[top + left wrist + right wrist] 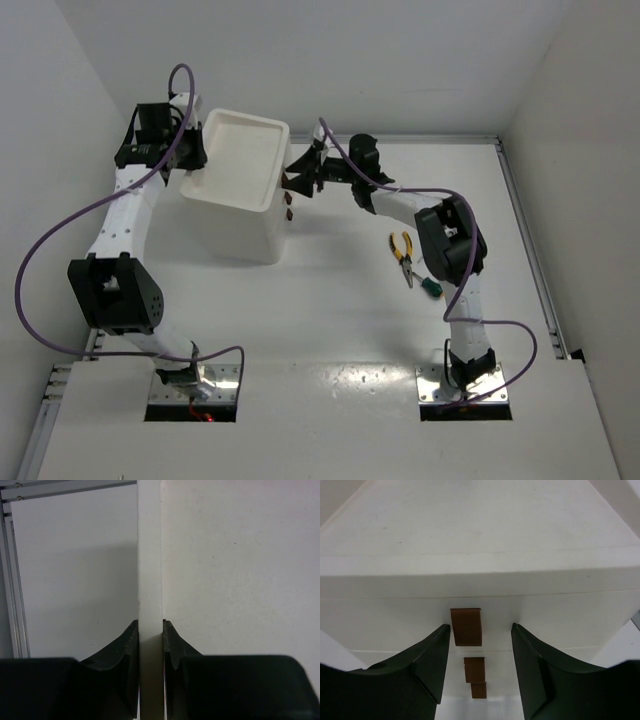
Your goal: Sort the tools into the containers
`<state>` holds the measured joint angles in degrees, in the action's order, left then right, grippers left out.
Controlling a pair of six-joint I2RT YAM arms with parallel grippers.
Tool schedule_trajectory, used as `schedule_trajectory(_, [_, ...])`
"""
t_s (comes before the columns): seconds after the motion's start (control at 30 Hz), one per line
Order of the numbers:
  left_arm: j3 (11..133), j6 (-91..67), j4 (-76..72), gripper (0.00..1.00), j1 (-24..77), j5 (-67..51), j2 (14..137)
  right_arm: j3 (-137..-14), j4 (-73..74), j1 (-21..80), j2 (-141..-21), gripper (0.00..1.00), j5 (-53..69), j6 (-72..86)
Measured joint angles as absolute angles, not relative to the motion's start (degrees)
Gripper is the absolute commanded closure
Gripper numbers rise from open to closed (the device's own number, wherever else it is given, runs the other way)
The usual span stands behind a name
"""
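Left gripper (pixel 150 625) clamped on white drawer unit (pixel 245 235) top rim; right gripper (pixel 481 627) fingers (pixel 530 655) apart, straddling top brown handle (pixel 466 626)

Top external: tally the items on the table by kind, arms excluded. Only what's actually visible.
white drawer unit: 1
yellow-handled pliers: 1
green-handled tool: 1 (partly hidden, type unclear)
wrenches: 0 visible
Total: 3

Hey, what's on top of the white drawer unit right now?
Nothing shows lying in the drawer unit's tray top; only the left gripper pinches its rim. What is inside the drawers is hidden.
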<state>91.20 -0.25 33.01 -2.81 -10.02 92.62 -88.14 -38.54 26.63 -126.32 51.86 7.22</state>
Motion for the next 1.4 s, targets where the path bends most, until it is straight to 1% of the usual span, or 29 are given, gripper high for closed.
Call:
schedule_trajectory(0.1, [90.8,-0.3,32.7,1.00,-2.8,-10.0,92.4,-88.2,-38.6,26.9,-126.3,0.50,52.5,7.4])
schedule_trajectory(0.2, [90.8,-0.3,32.6,1.00,-2.8,-9.8,92.4,-88.2,-38.6,26.9,-126.3,0.64,53.2,7.5])
schedule_trajectory(0.23, [90.8,-0.3,32.6,1.00,-2.8,-9.8,92.4,-88.2,-38.6,26.9,-126.3,0.74,53.7,7.6])
schedule_trajectory(0.3, [90.8,-0.3,32.6,1.00,-2.8,-9.8,92.4,-88.2,-38.5,26.9,-126.3,0.87,54.4,7.7])
schedule_trajectory(0.33, [90.8,-0.3,32.6,1.00,-2.7,-9.8,92.4,-88.2,-38.5,26.9,-126.3,1.00,54.7,8.1])
schedule_trajectory(0.57, [90.6,-0.4,32.4,1.00,-2.7,-9.8,92.4,-86.8,-39.9,26.7,-125.9,1.00,53.4,10.3])
schedule_trajectory(0.8, [89.8,-0.7,31.7,1.00,-2.2,-9.6,91.8,-79.3,-40.1,23.7,-120.2,1.00,51.7,10.1])
schedule_trajectory(1.1, [89.7,-2.0,31.6,1.00,-1.5,-9.1,91.7,-71.7,-33.2,15.9,-112.2,1.00,54.5,5.8])
schedule_trajectory(1.4, [89.7,-2.2,31.6,1.00,-1.2,-9.4,91.7,-67.0,-25.5,11.6,-106.6,1.00,55.4,-0.7])
